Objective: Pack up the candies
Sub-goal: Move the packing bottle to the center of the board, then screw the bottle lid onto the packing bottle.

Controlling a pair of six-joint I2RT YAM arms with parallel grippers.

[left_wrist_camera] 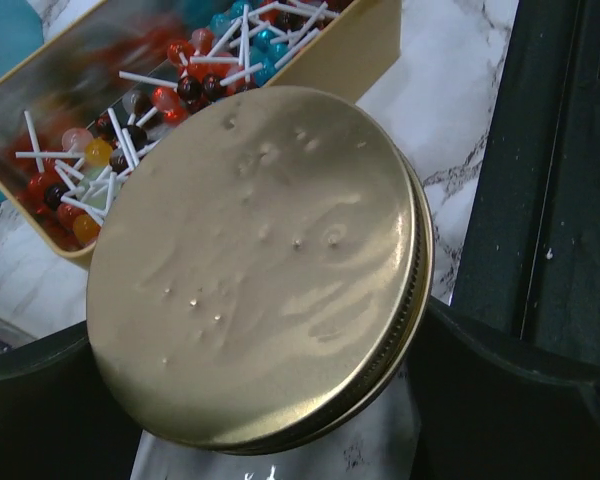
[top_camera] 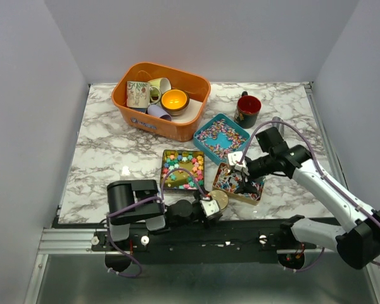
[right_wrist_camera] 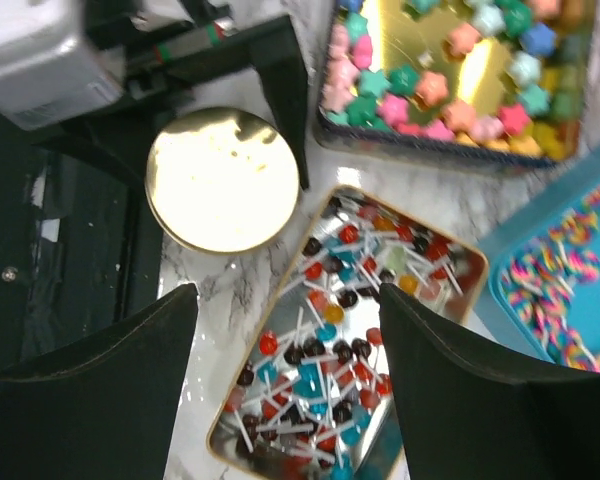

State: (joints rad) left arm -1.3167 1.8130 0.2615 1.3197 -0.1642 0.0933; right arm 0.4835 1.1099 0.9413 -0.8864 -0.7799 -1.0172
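Observation:
The candies lie in three open tins. Pastel star pieces (top_camera: 182,170) fill a gold tin, also seen in the right wrist view (right_wrist_camera: 450,70). Speckled confetti bits (top_camera: 220,136) fill a teal tin. Red, blue and dark lollipops with white sticks (top_camera: 239,182) fill a gold tin. A round gold disc (top_camera: 219,199) lies by that tin's near corner. My left gripper (top_camera: 210,208) straddles the disc (left_wrist_camera: 260,260), and both fingers stand open around its rim. My right gripper (top_camera: 240,171) hangs open and empty over the lollipops (right_wrist_camera: 350,330).
An orange basket (top_camera: 196,85) holding several cups stands at the back. A dark red mug (top_camera: 247,109) stands right of it. A small white scrap (top_camera: 125,170) lies on the marble at the left. The black base rail (top_camera: 240,240) runs along the near edge.

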